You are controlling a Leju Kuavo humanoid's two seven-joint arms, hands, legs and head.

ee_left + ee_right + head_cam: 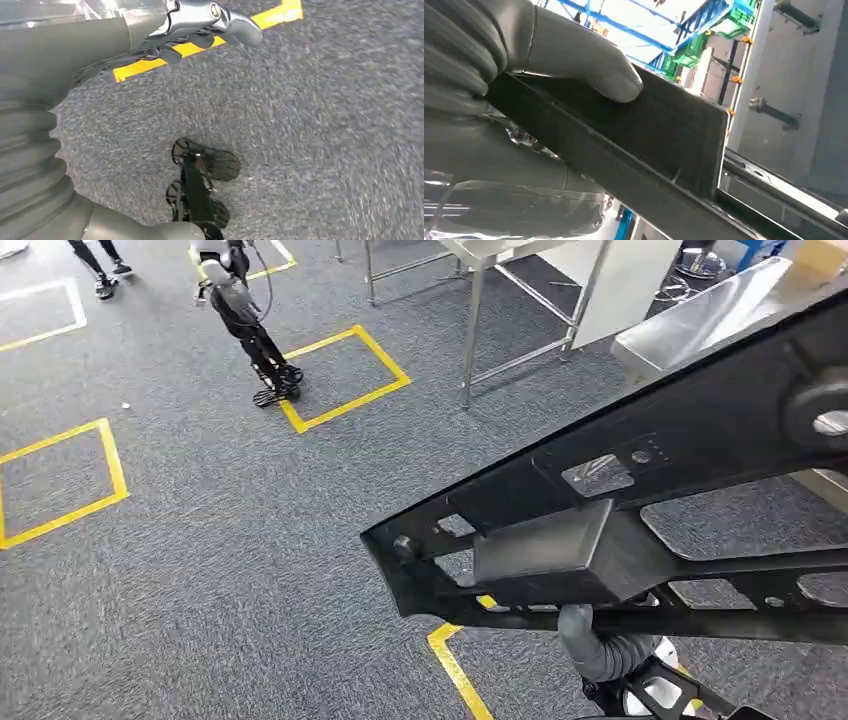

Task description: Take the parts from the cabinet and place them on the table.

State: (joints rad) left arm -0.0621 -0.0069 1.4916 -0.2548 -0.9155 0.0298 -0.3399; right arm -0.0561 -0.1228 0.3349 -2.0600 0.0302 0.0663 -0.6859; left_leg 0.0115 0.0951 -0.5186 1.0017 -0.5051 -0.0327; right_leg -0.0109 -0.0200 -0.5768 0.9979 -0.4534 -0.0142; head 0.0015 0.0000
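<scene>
A long black part (640, 490), a flat frame with cut-out openings and a box-shaped block (560, 550), stretches from the picture's middle to the right edge, high above the carpet. My right hand (519, 55) grips it from below, the thumb (594, 70) pressed on the block's side (674, 130). In the head view its grey ribbed wrist (600, 645) shows under the part, with the fingers hidden. My left hand (200, 27) hangs over the carpet, fingers loosely apart and holding nothing.
A steel table (700, 315) stands at the far right behind the part, and a metal-legged frame (500, 310) stands beside it. Another robot (245, 320) stands by a yellow taped square (345, 380). A person's legs (100, 265) show at the far left.
</scene>
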